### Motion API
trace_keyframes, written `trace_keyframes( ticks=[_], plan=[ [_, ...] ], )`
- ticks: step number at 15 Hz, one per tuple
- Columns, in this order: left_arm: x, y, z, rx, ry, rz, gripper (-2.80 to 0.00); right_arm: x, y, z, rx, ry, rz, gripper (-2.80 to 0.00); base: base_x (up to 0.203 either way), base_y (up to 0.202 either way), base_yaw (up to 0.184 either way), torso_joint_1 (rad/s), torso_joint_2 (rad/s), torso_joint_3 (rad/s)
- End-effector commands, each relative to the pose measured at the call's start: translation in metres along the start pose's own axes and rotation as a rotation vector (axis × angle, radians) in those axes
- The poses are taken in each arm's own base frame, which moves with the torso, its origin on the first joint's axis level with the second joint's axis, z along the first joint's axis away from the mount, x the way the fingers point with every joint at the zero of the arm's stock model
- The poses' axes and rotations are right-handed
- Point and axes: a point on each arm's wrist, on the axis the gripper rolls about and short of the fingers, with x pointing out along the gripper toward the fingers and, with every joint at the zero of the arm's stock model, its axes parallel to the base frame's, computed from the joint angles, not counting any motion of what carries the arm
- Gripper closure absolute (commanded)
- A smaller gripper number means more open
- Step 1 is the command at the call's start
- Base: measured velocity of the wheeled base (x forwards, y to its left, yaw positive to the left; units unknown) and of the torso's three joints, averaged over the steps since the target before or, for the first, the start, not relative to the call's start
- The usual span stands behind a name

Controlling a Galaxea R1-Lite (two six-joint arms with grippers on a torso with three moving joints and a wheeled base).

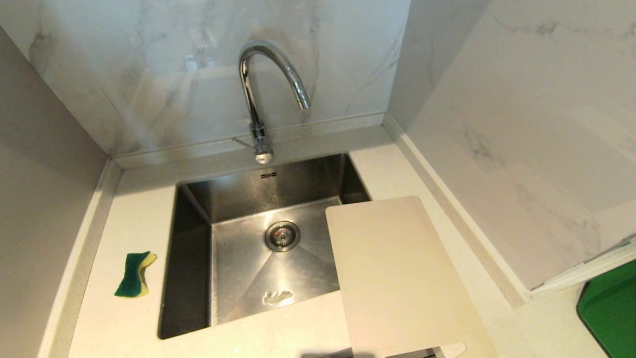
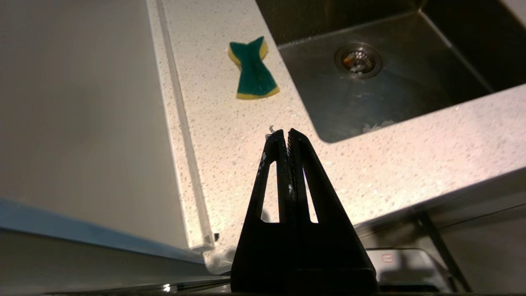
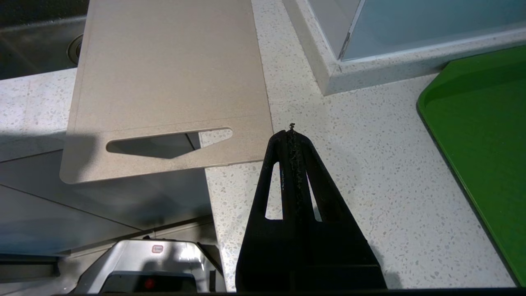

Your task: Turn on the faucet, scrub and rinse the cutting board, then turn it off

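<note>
One faucet (image 1: 258,94) stands behind one sink (image 1: 198,209), which has one drain (image 1: 282,235). On the worktop (image 1: 134,318) lie one cutting board (image 1: 397,278), one green-and-yellow sponge (image 1: 135,274) and one green tray (image 1: 611,308).

The faucet (image 1: 258,94) is glossy chrome metal, and the sink (image 1: 194,258) below it is brushed steel with a dull sheen. The counter (image 1: 134,308) looks like smooth pale speckled stone, the walls like polished marble. The cutting board (image 1: 397,278) is matt cream plastic, the sponge (image 1: 134,274) rough green scouring felt over yellow foam, the tray (image 3: 485,144) smooth green plastic.
</note>
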Motion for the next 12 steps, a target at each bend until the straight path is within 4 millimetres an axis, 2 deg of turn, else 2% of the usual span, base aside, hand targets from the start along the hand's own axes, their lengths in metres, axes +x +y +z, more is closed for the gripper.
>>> trace_keyframes(
  ticks=[1, 12],
  plan=[
    [-0.0023, 0.0002, -0.0054, 0.019, -0.018, -0.002, 0.0, 0.0, 0.0, 0.0, -0.001, 0.0, 0.001, 0.0, 0.0, 0.0, 0.0, 0.0, 0.0, 0.0],
    [-0.0029, 0.0003, -0.0056, -0.017, -0.025, -0.001, 0.0, 0.001, -0.0001, 0.0004, 0.01, -0.021, -0.003, 0.0, 0.0, 0.0, 0.0, 0.0, 0.0, 0.0]
  ],
)
